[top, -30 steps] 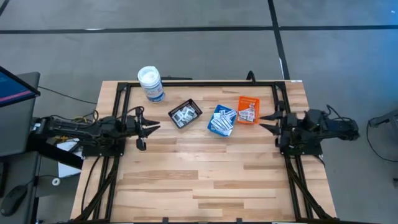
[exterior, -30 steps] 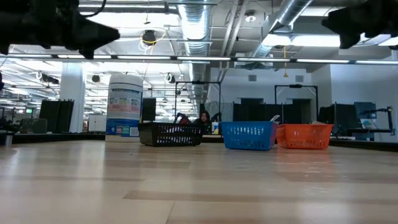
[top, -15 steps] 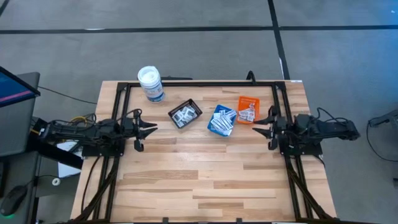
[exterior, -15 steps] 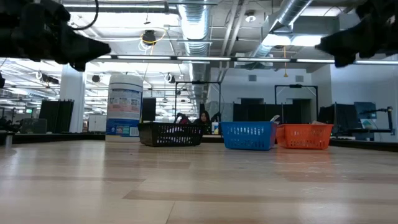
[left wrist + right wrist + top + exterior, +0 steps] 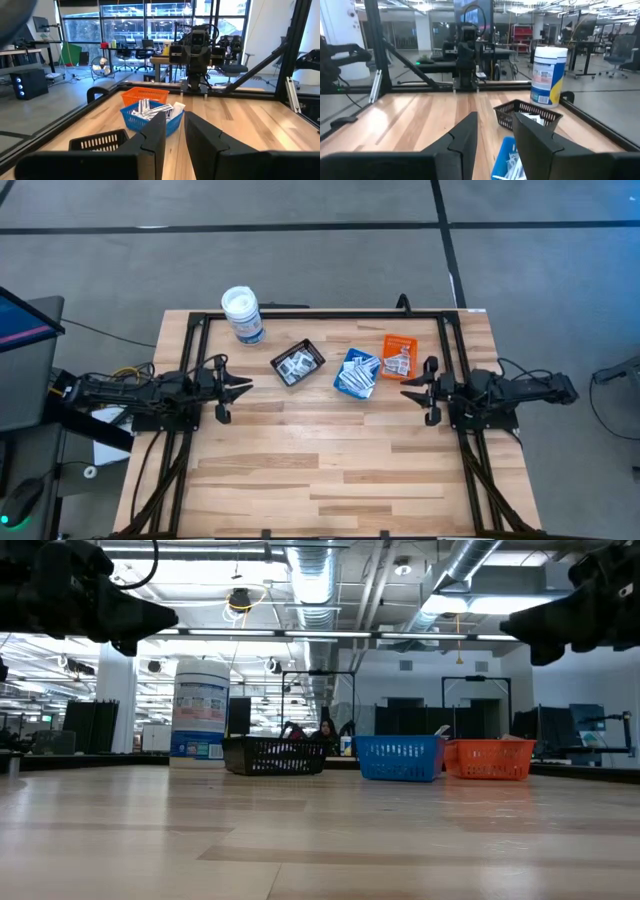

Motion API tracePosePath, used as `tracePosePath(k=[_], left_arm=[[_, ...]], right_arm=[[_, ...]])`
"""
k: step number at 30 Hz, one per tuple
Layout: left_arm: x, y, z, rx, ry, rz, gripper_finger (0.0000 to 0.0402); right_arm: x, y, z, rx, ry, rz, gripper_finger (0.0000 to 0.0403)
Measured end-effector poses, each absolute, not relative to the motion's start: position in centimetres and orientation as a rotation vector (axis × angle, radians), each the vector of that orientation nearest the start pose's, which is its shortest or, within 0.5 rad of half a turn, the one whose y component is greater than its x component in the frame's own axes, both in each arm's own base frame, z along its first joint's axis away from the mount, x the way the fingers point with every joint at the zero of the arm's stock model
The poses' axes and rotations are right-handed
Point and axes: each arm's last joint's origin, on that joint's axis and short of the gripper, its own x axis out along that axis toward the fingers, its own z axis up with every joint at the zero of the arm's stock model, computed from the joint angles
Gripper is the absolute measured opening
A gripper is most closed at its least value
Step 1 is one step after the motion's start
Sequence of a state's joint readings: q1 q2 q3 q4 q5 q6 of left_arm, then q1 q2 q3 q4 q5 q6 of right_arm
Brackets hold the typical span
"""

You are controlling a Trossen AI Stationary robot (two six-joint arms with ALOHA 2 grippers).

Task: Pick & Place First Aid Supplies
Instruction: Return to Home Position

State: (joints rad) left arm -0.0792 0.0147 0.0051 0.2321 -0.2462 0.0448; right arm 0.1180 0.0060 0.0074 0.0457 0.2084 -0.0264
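The first aid supplies are small white packets lying in three trays near the far edge: the black tray [image 5: 297,363], the blue tray [image 5: 357,373] and the orange tray [image 5: 399,356]. Packets [image 5: 155,109] stick up out of the blue tray in the left wrist view. My left gripper [image 5: 245,385] hovers above the table's left side, open by a narrow gap, pointing at the trays. My right gripper [image 5: 405,388] hovers on the right, just near of the orange tray, open and pointing left. Neither holds anything.
A white round canister [image 5: 242,315] with a blue label stands at the far left corner. A black frame [image 5: 320,313] runs along the far, left and right edges. Bare wood [image 5: 320,470] fills the near half. A person [image 5: 326,730] sits in the room beyond.
My right gripper has moved toward the table's left edge and sunk a little, and now sits close to the orange and blue trays. My left gripper dropped slightly at first, then held still. The trays and packets have not moved.
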Motion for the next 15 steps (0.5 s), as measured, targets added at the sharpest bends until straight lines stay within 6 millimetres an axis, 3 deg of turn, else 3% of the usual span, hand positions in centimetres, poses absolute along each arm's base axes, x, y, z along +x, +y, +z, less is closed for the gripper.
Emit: tracePosePath(k=[15], left_arm=[[9.53, -0.05, 18.66, 0.010, -0.219, 0.171, 0.0072]], right_arm=[[9.74, 0.53, 16.94, -0.018, -0.040, -0.093, 0.0118]])
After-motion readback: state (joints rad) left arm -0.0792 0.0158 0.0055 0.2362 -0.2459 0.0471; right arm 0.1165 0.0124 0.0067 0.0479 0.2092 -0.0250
